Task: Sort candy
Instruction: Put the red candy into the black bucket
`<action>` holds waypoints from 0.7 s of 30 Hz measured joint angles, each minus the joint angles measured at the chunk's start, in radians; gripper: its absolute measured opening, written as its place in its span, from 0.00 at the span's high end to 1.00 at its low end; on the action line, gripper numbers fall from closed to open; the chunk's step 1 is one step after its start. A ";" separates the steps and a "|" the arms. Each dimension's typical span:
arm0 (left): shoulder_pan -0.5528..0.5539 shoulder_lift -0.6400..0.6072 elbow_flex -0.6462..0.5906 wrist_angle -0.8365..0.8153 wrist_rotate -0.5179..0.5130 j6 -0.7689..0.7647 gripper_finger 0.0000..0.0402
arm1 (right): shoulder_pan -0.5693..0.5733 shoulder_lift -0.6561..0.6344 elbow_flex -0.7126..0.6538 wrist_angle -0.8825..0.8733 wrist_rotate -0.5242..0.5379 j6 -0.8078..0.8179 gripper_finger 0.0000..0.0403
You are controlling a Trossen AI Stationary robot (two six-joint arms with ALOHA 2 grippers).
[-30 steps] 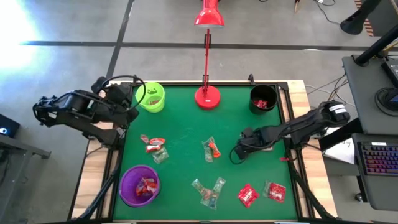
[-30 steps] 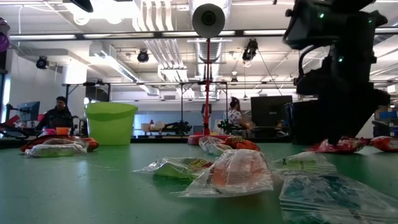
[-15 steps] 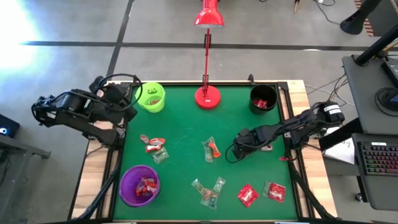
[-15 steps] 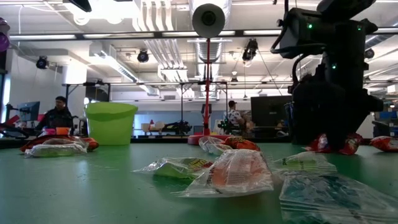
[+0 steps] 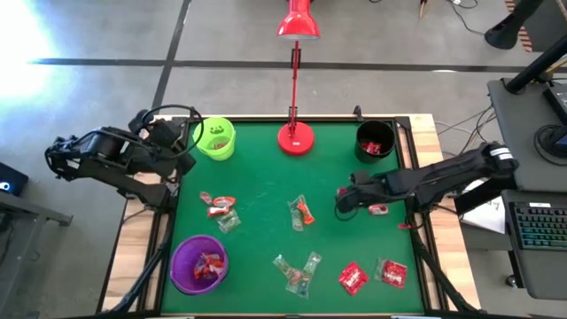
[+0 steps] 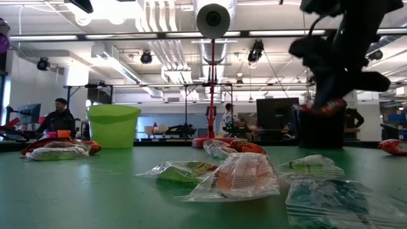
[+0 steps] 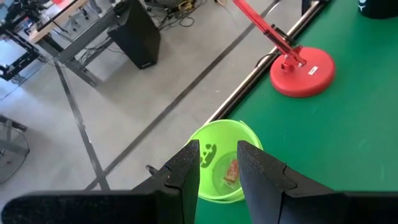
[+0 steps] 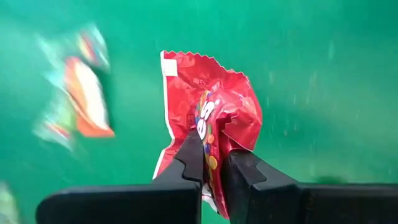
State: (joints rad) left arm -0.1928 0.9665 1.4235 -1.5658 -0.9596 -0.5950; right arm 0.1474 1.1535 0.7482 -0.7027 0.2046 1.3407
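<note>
Claw (image 8: 211, 163) on the right clamped onto a crinkled red candy packet (image 8: 214, 106), lifted above the green table (image 5: 257, 177); next, carry toward the black cup (image 5: 375, 140) at one o'clock. Left claw (image 7: 217, 163) half-open, empty.

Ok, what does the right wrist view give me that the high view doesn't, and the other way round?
Only the right wrist view shows the grip itself: the right gripper shut on a red candy packet, the crumpled wrapper pinched between its fingers above the green table.

Only the high view shows the layout: the purple cup, lime-green cup, black cup, the red lamp, and the left gripper waiting beside the lime-green cup.

Both show the green surface and loose orange-and-clear candy lying near the table's middle.
</note>
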 joint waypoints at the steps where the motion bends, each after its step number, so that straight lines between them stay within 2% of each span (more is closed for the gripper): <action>1: 0.001 0.001 0.000 0.002 -0.007 -0.008 0.77 | 0.000 -0.025 0.004 -0.002 0.039 0.003 0.95; 5: 0.005 0.013 0.000 0.006 -0.086 -0.028 0.77 | -0.022 -0.121 0.032 0.000 0.178 -0.021 0.96; 9: 0.022 0.029 0.000 0.010 -0.162 -0.033 0.77 | -0.086 -0.198 0.067 -0.010 0.262 -0.108 0.96; 14: 0.043 0.056 0.000 0.016 -0.297 -0.080 0.77 | -0.210 -0.262 0.154 -0.128 0.315 -0.224 0.96; 21: 0.088 0.078 -0.002 0.018 -0.499 -0.086 0.77 | -0.386 -0.273 0.310 -0.312 0.349 -0.370 0.96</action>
State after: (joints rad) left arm -0.1044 1.0447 1.4216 -1.5474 -1.4584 -0.6808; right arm -0.2390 0.8806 1.0583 -1.0146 0.5536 0.9702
